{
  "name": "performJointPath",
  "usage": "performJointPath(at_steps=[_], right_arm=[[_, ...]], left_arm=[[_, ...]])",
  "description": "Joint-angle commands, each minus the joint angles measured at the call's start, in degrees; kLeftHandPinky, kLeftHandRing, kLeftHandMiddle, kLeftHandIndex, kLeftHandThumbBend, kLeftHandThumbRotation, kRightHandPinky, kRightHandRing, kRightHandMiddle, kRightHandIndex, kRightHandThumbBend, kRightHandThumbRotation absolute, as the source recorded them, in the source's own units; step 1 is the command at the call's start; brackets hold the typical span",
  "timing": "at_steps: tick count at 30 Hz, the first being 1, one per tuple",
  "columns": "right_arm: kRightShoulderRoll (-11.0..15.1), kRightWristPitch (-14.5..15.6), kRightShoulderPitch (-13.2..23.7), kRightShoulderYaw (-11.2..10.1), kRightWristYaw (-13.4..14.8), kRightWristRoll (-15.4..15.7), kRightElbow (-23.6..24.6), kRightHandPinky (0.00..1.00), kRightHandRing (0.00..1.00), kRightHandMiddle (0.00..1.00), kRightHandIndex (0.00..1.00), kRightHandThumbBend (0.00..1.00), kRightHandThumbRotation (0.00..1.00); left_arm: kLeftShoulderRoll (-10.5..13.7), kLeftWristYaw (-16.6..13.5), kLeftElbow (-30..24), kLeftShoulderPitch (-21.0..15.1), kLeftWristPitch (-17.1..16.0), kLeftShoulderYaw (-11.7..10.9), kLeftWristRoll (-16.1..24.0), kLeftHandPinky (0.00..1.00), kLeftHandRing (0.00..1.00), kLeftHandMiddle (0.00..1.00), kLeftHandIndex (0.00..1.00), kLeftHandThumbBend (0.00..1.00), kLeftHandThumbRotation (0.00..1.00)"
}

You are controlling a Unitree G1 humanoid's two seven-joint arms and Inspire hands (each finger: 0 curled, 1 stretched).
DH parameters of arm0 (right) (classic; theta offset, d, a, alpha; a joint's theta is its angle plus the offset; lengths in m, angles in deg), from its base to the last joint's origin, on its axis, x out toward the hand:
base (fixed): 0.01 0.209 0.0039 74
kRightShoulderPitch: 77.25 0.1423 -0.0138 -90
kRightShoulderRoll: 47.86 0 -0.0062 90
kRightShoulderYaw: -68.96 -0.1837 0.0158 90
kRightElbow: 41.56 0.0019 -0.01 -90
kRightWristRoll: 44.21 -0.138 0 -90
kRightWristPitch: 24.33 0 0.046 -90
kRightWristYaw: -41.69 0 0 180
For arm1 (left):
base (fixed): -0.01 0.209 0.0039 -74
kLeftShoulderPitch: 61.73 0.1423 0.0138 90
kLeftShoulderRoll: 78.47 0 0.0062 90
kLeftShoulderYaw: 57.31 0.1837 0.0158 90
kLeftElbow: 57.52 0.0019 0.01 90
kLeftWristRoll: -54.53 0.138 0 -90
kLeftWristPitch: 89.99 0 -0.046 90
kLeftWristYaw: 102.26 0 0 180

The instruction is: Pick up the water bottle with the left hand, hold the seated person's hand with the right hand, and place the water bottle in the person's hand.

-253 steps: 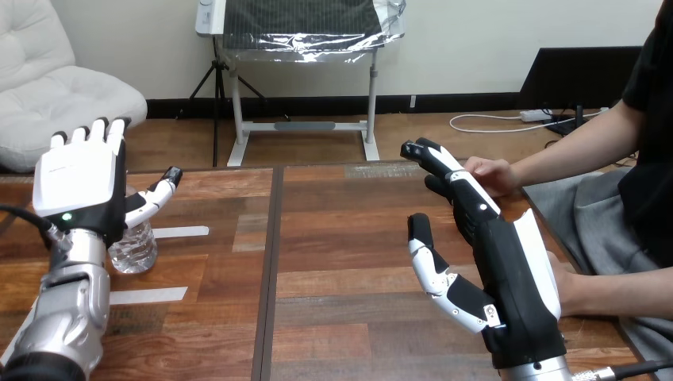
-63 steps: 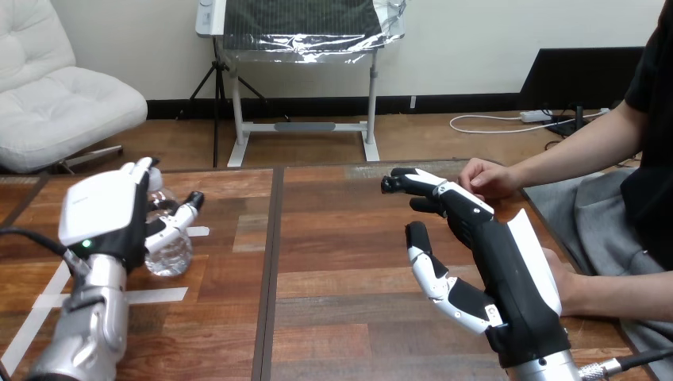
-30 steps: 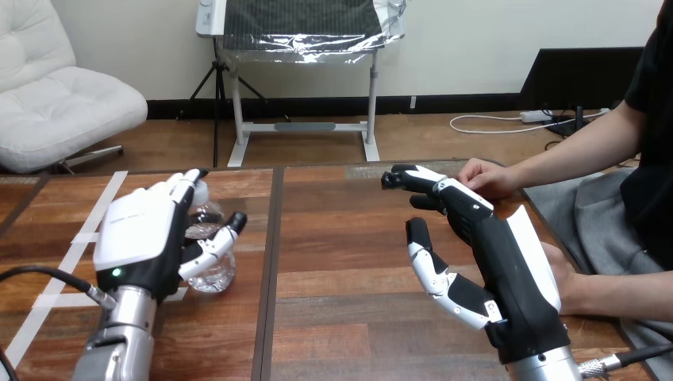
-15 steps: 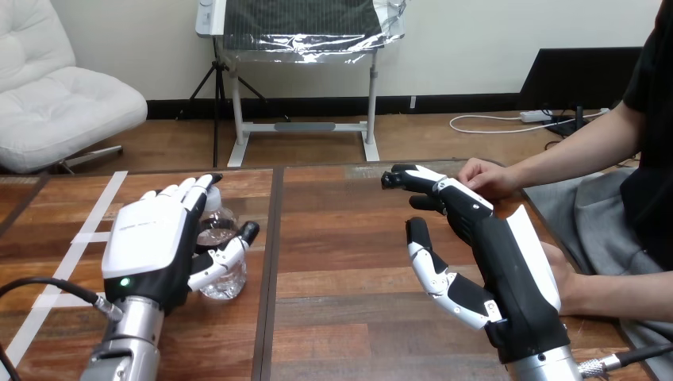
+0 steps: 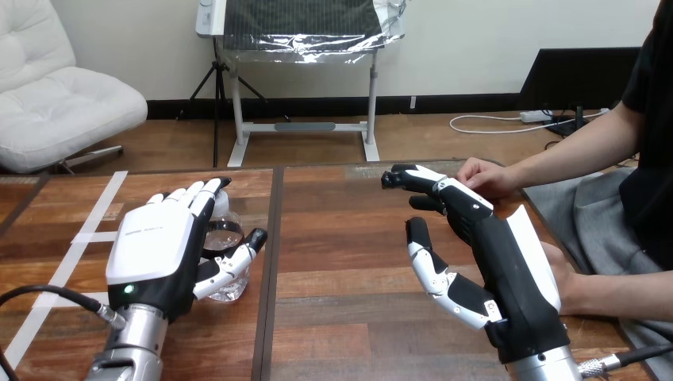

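Left hand (image 5: 155, 254): lower left, closed round the upright water bottle (image 5: 223, 236).
Person's hand (image 5: 486, 176): upper right, well apart from the water bottle.
Right hand (image 5: 508, 274): fingers loose, empty, nearer it.

A clear plastic water bottle (image 5: 224, 238) with a white cap is seen upright over the left half of the bench (image 5: 341, 238). It is gripped between the thumb and fingers (image 5: 190, 198) of the left hand (image 5: 151, 254), by which much of it is hidden. Whether its base touches the bench cannot be told. The person's hand (image 5: 488, 176) is rested, loosely curled, at the bench's far right edge.
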Motion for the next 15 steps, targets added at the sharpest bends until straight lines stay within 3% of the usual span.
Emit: performJointPath(at_steps=[1,15], right_arm=[[0.0,-0.9,3.5,-0.4,0.5,-0.3,1.9,0.79,0.83,0.84,0.73,0.03,0.00],[-0.1,-1.3,3.6,-0.4,0.6,-0.1,1.4,0.78,0.83,0.84,0.73,0.03,0.00]], left_arm=[[0.9,-0.6,-1.2,0.0,-0.9,-1.1,0.9,0.91,0.89,0.90,0.90,0.54,1.00],[1.0,0.1,-1.9,0.4,0.2,-1.6,2.1,0.90,0.89,0.90,0.90,0.52,1.00]])
